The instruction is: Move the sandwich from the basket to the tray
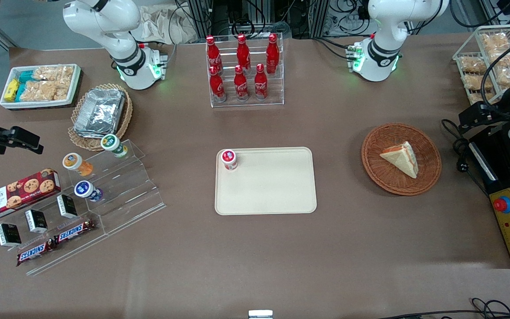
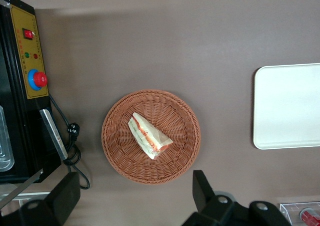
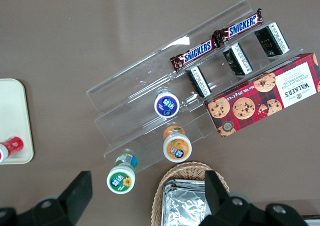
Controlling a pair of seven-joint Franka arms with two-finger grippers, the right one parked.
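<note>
One brown surface [image 1: 326, 248] carries one cream tray [image 1: 272, 186], with one red-lidded cup [image 1: 229, 159] at its ten o'clock corner. One reddish wicker basket [image 1: 427, 177], toward the working arm's end, holds one sandwich [image 1: 402, 158]: a pale wedge edged orange-red. The gripper [image 2: 135, 198] hangs to the side of the basket, fingers [image 2: 202, 188] apart.

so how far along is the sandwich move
Not started, by the look of it. The sandwich lies in the basket, untouched. The gripper is open and empty, high above the table beside the basket. The tray holds only a small red-lidded cup in one corner. Left: descend, grasp the sandwich, carry it to the tray, release.
</note>
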